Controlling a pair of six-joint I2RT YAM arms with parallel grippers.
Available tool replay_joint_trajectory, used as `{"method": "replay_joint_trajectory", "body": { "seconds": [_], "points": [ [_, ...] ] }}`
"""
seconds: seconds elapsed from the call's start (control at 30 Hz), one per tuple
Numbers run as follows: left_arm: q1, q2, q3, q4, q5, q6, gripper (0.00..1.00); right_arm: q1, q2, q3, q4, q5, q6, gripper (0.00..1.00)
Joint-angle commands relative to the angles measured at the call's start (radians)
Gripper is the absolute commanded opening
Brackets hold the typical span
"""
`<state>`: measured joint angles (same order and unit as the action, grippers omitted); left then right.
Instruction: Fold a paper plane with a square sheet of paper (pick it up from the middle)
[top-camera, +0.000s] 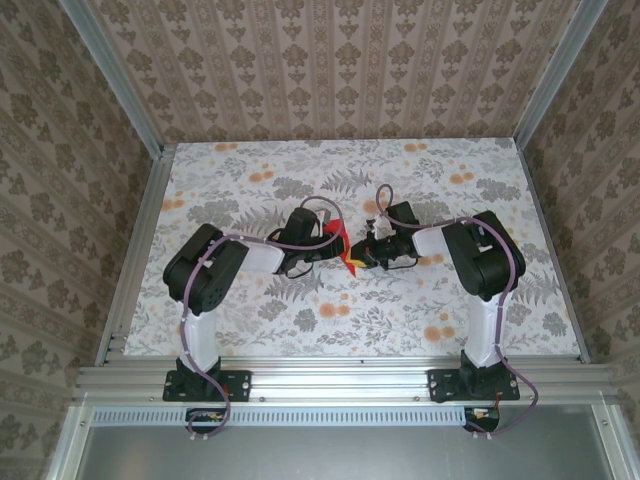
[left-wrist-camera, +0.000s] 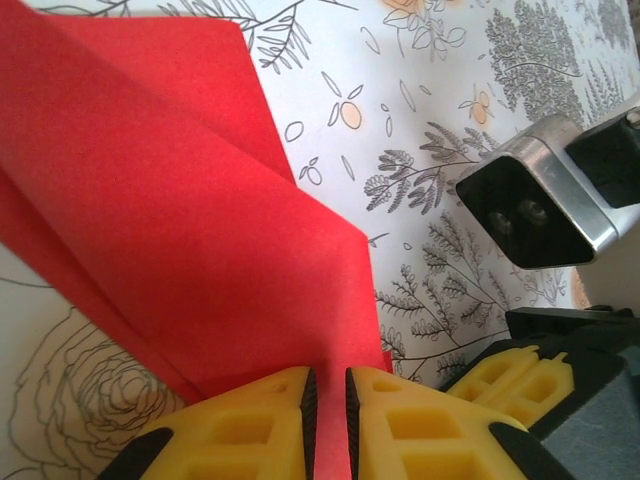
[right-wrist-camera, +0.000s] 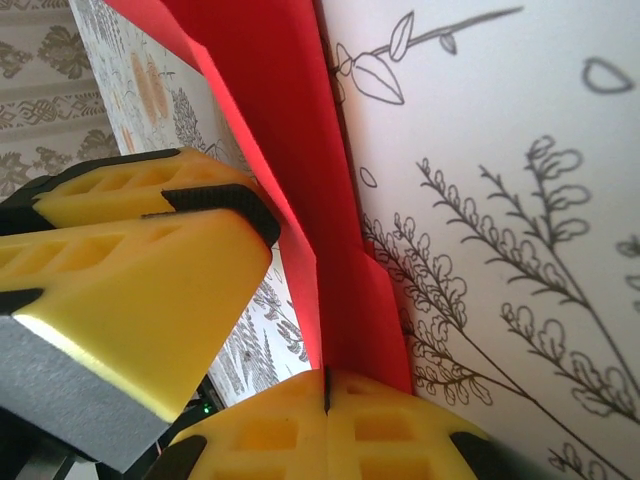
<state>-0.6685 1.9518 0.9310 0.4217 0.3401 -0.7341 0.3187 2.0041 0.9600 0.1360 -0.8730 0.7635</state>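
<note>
The red sheet of paper (top-camera: 338, 236) is folded, with creases and a pointed flap, and hangs between the two grippers over the middle of the table. In the left wrist view the paper (left-wrist-camera: 180, 220) runs down into my left gripper (left-wrist-camera: 327, 390), whose jaws stand a narrow gap apart around its edge. My right gripper (right-wrist-camera: 326, 385) is shut on the lower edge of the paper (right-wrist-camera: 300, 150), and the folds rise from its closed jaws. The two grippers (top-camera: 328, 243) (top-camera: 362, 255) face each other, almost touching.
The table (top-camera: 420, 170) has a floral cloth and aluminium rails along its sides. The left gripper's yellow fingers (right-wrist-camera: 150, 250) crowd the right wrist view. The right gripper's fingers (left-wrist-camera: 515, 380) and its wrist camera (left-wrist-camera: 535, 205) sit close in the left wrist view.
</note>
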Motion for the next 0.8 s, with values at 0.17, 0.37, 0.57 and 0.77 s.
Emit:
{"method": "replay_joint_trajectory", "body": {
  "seconds": [0.17,0.37,0.57,0.77],
  "points": [
    [-0.003,0.034,0.026,-0.124,-0.086,-0.017,0.17,-0.003,0.033,-0.001,-0.101,0.089,-0.001,0.11],
    [-0.016,0.045,0.07,-0.246,-0.133,-0.003,0.15,-0.003,-0.112,-0.005,-0.128,0.149,-0.047,0.16],
    [-0.038,0.069,0.125,-0.345,-0.172,-0.002,0.13,0.025,-0.249,-0.016,-0.243,0.288,-0.168,0.18],
    [-0.045,0.083,0.148,-0.383,-0.194,-0.017,0.12,0.099,-0.246,0.015,-0.278,0.307,-0.188,0.17]
  ]
}}
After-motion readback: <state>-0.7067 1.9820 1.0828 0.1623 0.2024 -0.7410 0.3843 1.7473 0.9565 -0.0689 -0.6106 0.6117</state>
